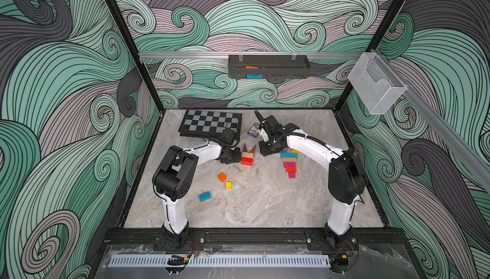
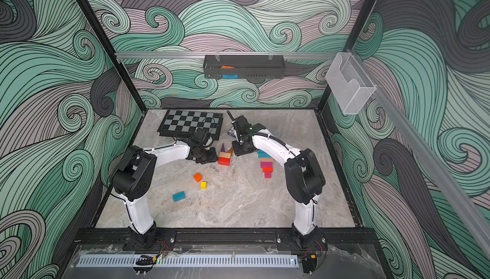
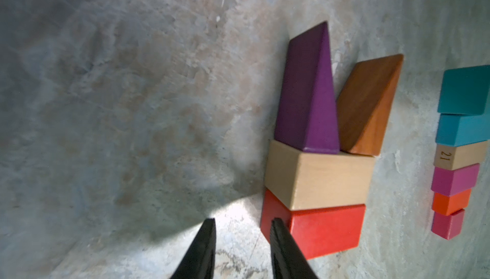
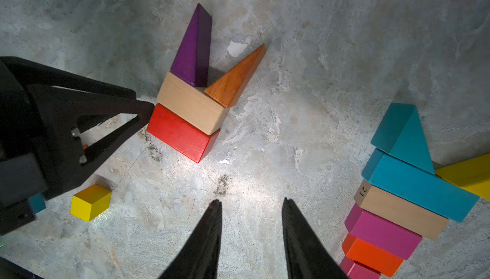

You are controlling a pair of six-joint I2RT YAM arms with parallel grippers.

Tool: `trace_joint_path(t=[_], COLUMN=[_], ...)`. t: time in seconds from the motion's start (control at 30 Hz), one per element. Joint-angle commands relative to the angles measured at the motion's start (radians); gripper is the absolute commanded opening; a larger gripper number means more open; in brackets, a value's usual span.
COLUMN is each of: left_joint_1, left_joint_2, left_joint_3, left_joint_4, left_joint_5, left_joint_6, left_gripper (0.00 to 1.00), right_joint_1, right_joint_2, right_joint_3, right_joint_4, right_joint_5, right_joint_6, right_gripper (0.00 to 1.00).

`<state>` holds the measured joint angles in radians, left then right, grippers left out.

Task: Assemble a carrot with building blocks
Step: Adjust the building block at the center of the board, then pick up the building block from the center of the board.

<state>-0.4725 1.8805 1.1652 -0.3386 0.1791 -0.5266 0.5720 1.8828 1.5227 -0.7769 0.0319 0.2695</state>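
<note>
your left gripper (image 3: 242, 220) is narrowly parted and empty, one fingertip at the left end of the red block (image 3: 326, 230). mid-table, the beige block (image 3: 318, 179) touches its far side, with the purple wedge (image 3: 307, 92) and brown wedge (image 3: 368, 105) beyond. your right gripper (image 4: 252, 200) hovers just right, narrowly parted, empty.

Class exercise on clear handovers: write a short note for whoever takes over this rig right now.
Left gripper: open, empty, tip by a corner of the red block.
Right gripper: open, empty, over bare table.
Done: red block, beige block, then purple wedge and brown wedge fanned at the far end, lying flat.
Tapered row sits near the right arm.
Loose: orange cube, yellow cube, teal block.
Left, probably: taper below red.
</note>
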Motion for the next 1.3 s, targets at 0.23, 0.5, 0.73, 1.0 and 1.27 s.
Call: trace_joint_path(t=[0.23, 0.5, 0.73, 1.0, 1.27], left_joint_1=[-0.003, 0.022, 0.076, 0.081, 0.077], left_joint_2=[-0.028, -0.172, -0.443, -0.707, -0.922], left_joint_3=[0.007, -0.014, -0.064, -0.209, -0.424], left_joint_4=[-0.021, -0.094, -0.34, -0.625, -0.695], left_joint_5=[-0.029, -0.103, -0.137, -0.169, -0.17], left_joint_6=[0.007, 0.012, -0.02, -0.207, -0.332], left_gripper=[0.37, 0.42, 0.57, 0.63, 0.66], right_joint_1=[0.009, 0.034, 0.138, 0.172, 0.158], right_joint_2=[-0.037, -0.026, -0.015, -0.08, -0.223], right_joint_3=[-0.013, -0.023, -0.01, -0.028, -0.132], right_joint_4=[-0.005, -0.005, -0.005, -0.028, -0.038], right_joint_5=[-0.01, -0.007, -0.08, -0.09, -0.142], right_joint_6=[0.004, -0.017, -0.092, -0.048, -0.006], right_gripper=[0.4, 0.4, 0.58, 0.76, 0.98])
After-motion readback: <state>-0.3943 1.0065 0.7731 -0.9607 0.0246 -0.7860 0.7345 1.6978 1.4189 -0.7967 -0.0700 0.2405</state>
